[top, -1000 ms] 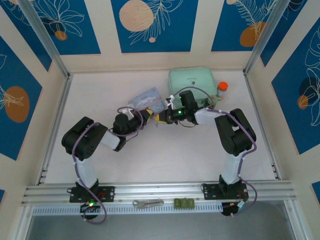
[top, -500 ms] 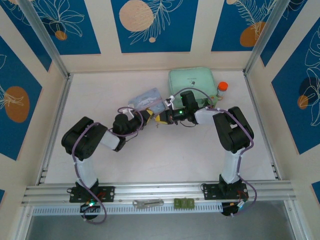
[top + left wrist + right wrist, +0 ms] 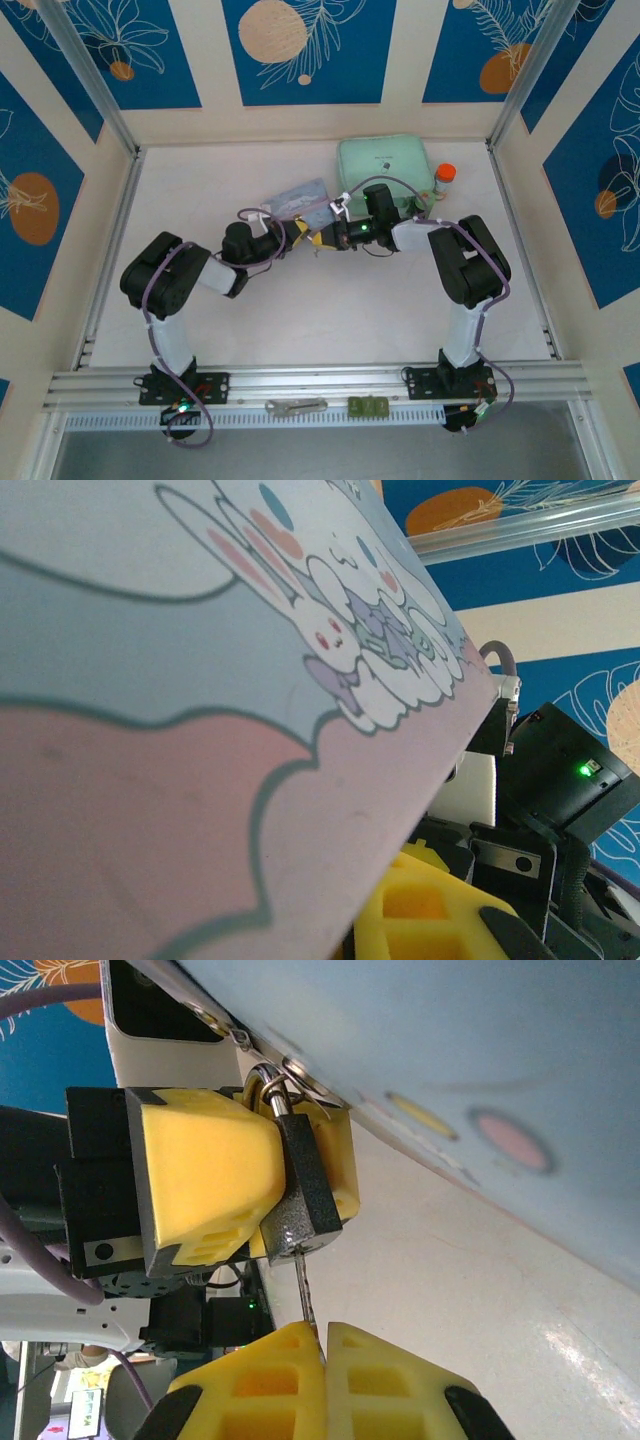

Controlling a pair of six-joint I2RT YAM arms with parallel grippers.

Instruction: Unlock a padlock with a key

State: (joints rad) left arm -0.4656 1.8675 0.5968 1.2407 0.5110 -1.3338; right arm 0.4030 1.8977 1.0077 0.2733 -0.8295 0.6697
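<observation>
Left arm [image 3: 185, 280] has nudged up-left, tin [image 3: 300, 196] slightly right; from above, your left gripper [image 3: 296, 233] and right gripper [image 3: 322, 238] meet at its near corner. Left wrist: tin looms close. Right wrist: left fingers [image 3: 200, 1185] clamp the padlock [image 3: 303, 1195] on the tin's hasp [image 3: 290, 1068], right fingers [image 3: 260, 1380] pinch the key [image 3: 306, 1295], blade in the keyhole. It's thin, slick metal, so grip its head firmly, turn gently.

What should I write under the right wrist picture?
The right gripper holds the key against the bottom of the padlock, which the left gripper grips.
</observation>
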